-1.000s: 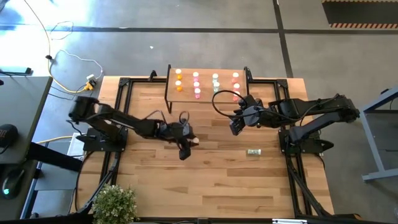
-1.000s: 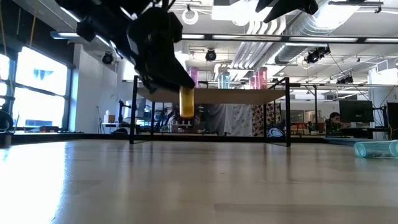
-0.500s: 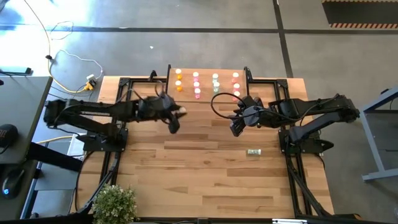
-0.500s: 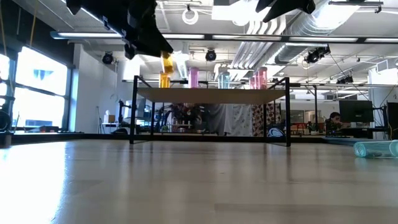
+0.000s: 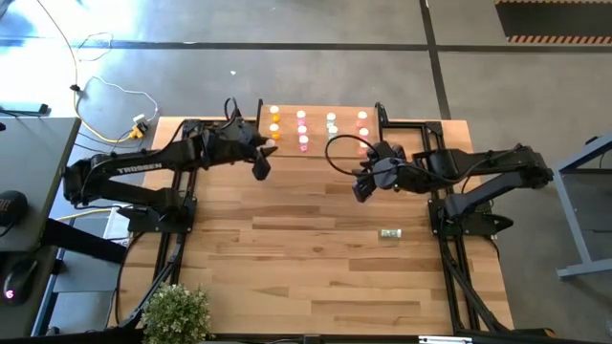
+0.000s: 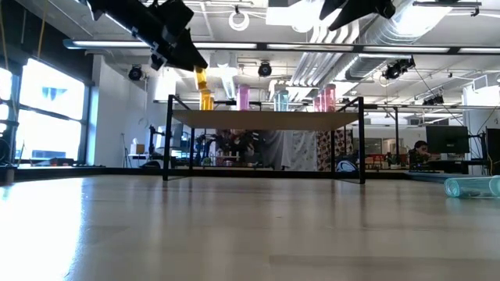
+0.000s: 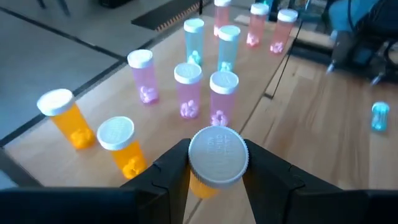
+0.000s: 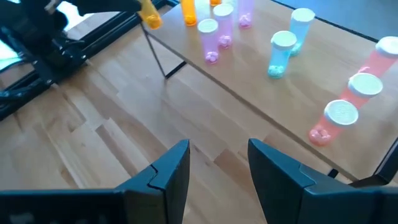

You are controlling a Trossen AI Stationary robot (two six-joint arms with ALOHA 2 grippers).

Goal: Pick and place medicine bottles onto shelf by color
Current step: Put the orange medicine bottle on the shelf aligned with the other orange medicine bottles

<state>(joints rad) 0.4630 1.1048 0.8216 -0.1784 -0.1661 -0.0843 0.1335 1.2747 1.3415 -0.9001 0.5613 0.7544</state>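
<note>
My left gripper is shut on an orange medicine bottle with a white cap, just off the shelf's near left corner and above board height in the low view. The shelf, a light-wood board on black legs, carries upright orange, pink, teal and red bottles. A teal bottle lies on its side on the table. My right gripper is open and empty, near the shelf's right end. My left gripper pinches the orange bottle's cap end between its two fingers, one on each side. The bottle hangs tilted below the fingers, clear of the table and of the shelf board.
The shelf's thin black legs stand at its corners. Black frame rails run along the table's left and right sides. A potted plant sits at the near left corner. Bare wood lies between the shelf and the near edge.
My left gripper has gone from the middle of the table toward the far edge and up, to the shelf's left end, still shut on the orange bottle. The bottle has risen from below board height to above it.
</note>
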